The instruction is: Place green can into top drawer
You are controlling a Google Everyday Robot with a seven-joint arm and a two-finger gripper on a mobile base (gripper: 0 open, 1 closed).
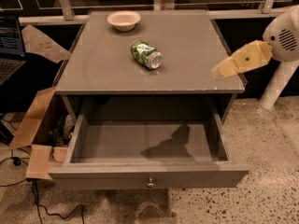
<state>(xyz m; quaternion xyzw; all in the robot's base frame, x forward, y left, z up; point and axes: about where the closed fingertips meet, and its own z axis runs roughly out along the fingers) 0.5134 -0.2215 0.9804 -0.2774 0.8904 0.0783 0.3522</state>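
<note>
Closest of all is the top drawer [117,176]. It is pulled out all the way, and its little round knob [150,183] sits in the middle of the front. Inside the drawer there is only a dark shadow on the grey bottom. The drawer hangs over a speckled floor [271,148]. A black cable [42,199] lies on the floor at the left. A brown cardboard box [35,125] stands just beside the cabinet on that side, with its flaps open.

Above the drawer is the flat grey cabinet top [196,45]. The green can [146,54] lies on its side near the middle of that top, with one silver end facing the front right. The gripper [219,73] hangs in the air over the right front edge of the top. It points down and left, well apart from the can, and holds nothing. You cannot tell how wide it is spread.

Farther back, a beige bowl [124,20] sits near the rear edge. A laptop [9,45] shows at the far left.
</note>
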